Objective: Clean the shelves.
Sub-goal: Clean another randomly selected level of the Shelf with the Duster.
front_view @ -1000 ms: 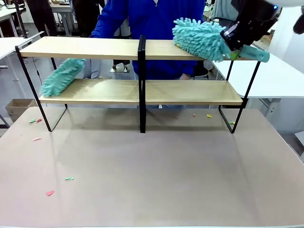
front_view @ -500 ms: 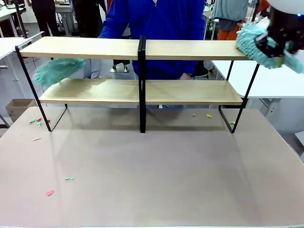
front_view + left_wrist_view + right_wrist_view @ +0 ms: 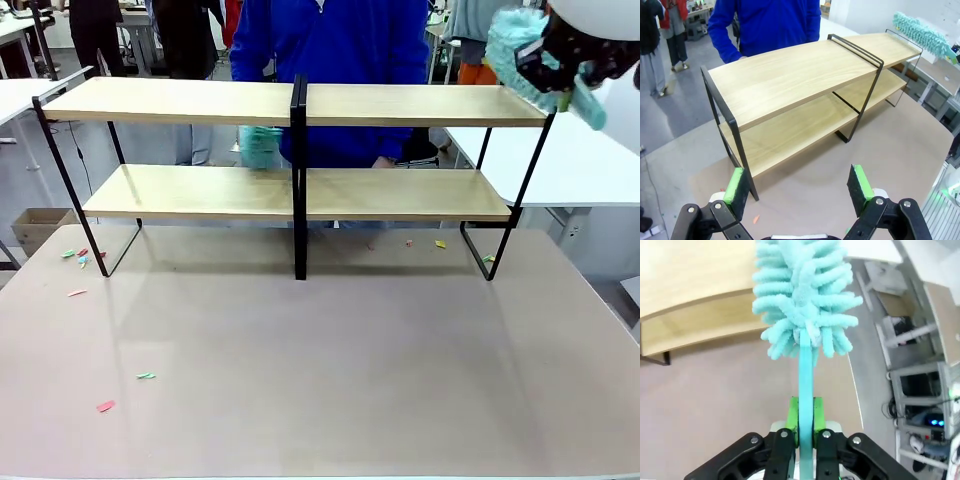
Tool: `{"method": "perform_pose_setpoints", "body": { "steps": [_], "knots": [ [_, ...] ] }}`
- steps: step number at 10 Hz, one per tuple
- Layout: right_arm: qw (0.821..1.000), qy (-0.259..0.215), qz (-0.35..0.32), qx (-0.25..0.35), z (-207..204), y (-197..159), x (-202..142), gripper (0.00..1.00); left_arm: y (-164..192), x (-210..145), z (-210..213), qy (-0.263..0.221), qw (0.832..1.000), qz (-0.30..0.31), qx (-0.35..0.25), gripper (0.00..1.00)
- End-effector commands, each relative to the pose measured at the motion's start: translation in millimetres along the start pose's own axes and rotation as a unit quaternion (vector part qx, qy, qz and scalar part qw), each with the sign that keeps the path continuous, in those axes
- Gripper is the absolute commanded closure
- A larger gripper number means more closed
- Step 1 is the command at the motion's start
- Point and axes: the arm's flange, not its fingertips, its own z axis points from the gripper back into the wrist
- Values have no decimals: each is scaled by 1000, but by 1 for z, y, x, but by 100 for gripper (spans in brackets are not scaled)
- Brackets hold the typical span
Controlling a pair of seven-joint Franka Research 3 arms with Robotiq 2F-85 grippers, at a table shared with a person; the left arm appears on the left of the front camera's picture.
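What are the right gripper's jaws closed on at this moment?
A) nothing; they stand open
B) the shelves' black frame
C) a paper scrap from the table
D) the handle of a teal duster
D: in the right wrist view the right gripper's jaws are shut on the thin handle of the teal microfibre duster, whose fluffy head sticks out ahead of them.

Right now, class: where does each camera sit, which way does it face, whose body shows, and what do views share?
Front view: fixed on robot's side, facing across the table at the shelves and person; right gripper top right.
Left wrist view: on the left wrist, looking past the open left gripper at the shelves.
Right wrist view: on the right wrist, looking along that gripper, shut on the duster.
Shared: shelves and duster, in all three.
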Motion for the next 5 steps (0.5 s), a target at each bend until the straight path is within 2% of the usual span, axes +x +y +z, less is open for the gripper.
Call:
{"method": "perform_pose_setpoints", "body": {
  "steps": [1, 5],
  "knots": [
    [998, -12, 30, 59, -9, -19, -6, 88, -1, 1, 1, 6, 1000, 5, 5, 0],
    [996, -10, 28, 79, -9, -34, -2, 88, -1, 1, 1, 6, 1000, 5, 5, 0]
  ]
}}
